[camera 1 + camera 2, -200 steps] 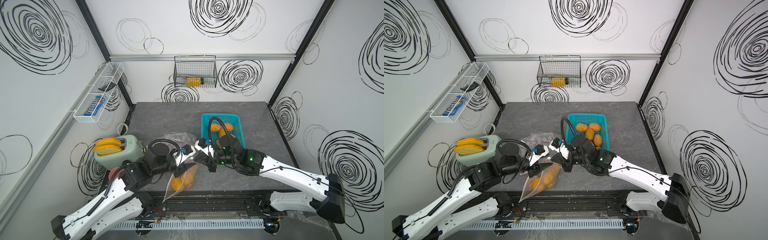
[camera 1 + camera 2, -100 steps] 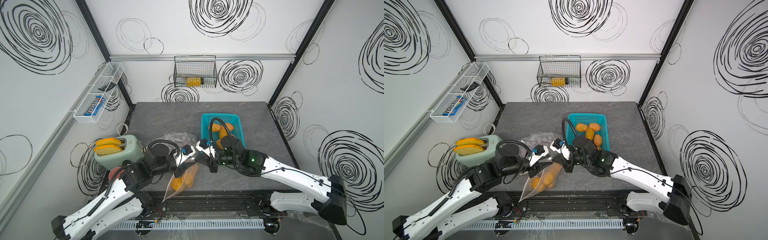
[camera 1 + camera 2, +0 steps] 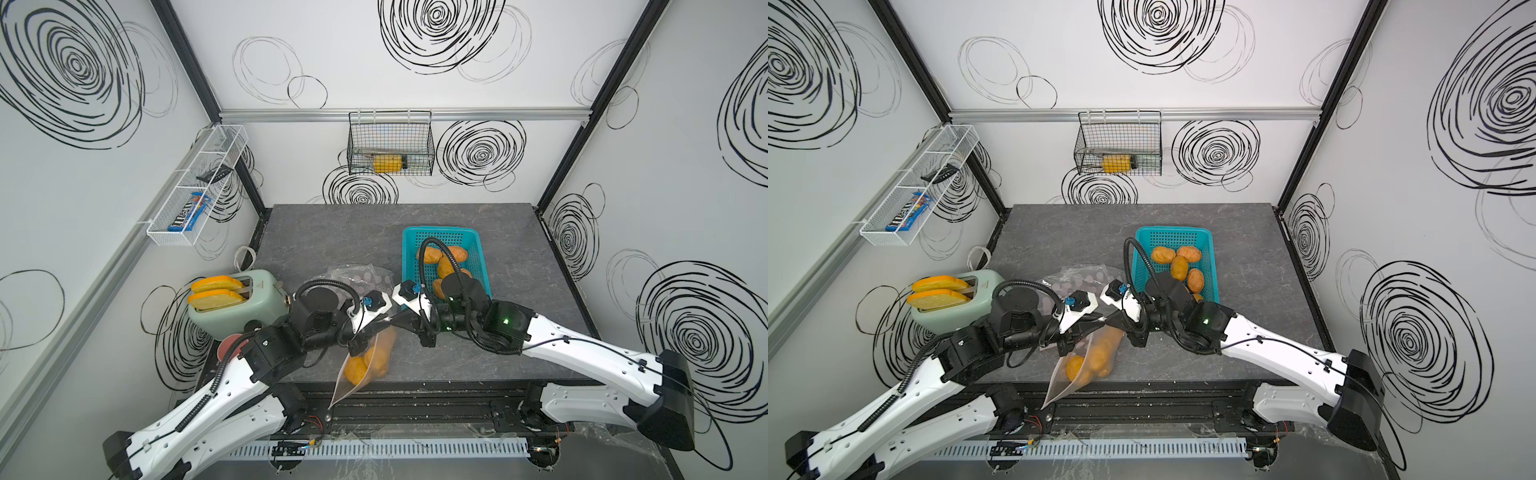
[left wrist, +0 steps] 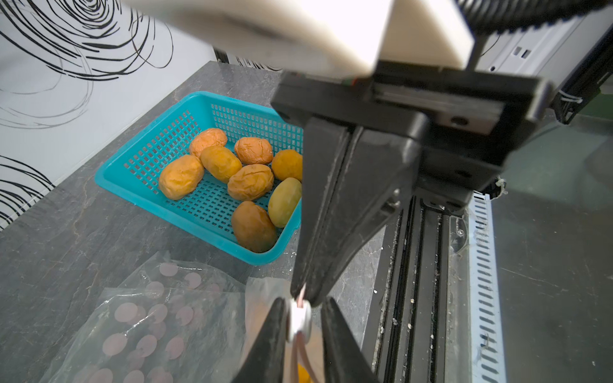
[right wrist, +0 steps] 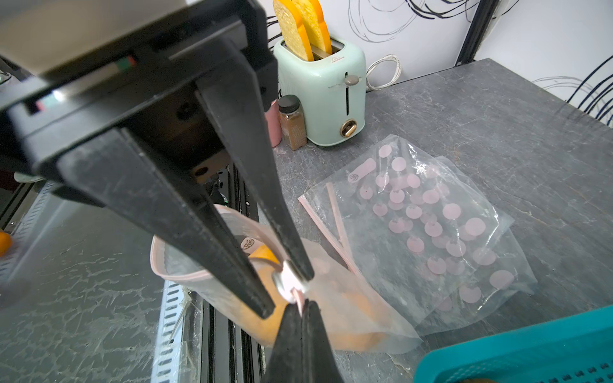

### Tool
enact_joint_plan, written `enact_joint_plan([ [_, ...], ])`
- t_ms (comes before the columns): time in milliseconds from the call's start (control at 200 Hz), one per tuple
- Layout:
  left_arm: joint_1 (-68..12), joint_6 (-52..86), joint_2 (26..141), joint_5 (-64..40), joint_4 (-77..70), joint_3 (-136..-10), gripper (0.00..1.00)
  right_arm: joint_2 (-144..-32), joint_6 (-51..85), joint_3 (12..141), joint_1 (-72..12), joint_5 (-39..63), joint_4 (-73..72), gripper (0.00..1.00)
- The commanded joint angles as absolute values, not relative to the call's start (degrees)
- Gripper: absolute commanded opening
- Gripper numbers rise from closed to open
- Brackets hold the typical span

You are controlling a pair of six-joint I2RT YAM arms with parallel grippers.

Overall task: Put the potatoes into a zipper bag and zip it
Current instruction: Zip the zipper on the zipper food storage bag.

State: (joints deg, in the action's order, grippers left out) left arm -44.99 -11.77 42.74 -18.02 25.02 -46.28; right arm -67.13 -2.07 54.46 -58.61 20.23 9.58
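— How many wrinkled orange-brown oval potatoes [image 4: 250, 181] are sitting in the teal plastic mesh basket [image 4: 205, 209]?
— Eight are lying there; two orange-crusted toast slices [image 5: 293, 30] are standing in one mint-green toaster [image 5: 326, 99].

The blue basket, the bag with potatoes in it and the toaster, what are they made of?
The basket looks like hard teal plastic: moulded grid of holes, smooth rim. The bag seems thin clear plastic film: potatoes show through, it creases. The toaster has a glossy mint shell, painted metal or plastic; unclear which.
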Motion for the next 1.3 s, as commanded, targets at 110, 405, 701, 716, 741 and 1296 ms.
enact_joint_plan([
  [110, -45.3, -12.5, 43.3, -19.3, 22.5, -46.4, 0.17, -65.7, -2.8, 54.5, -58.6, 19.1, 9.3, 0.00],
  [405, -45.4, -11.7, 45.1, -13.9, 28.2, -52.6, 0.14, -64.3, -3.0, 58.6, -58.5, 15.3, 8.4, 0.00],
  [701, -45.3, -10.8, 42.9, -11.0, 33.2, -55.4, 0.16, -62.4, -6.4, 62.0, -58.1, 12.0, 9.2, 0.00],
  [716, -45.3, -10.7, 42.7, -11.0, 33.2, -55.4, 0.16, -62.4, -6.5, 62.2, -58.0, 12.0, 9.3, 0.00],
  [741, -45.3, -10.4, 42.6, -10.8, 33.3, -55.3, 0.16, -62.2, -6.7, 62.4, -57.9, 11.9, 9.5, 0.00],
  [1296, -45.3, -10.0, 42.3, -10.8, 35.2, -52.8, 0.17, -59.2, -6.6, 61.1, -52.3, 12.5, 8.8, 0.00],
])
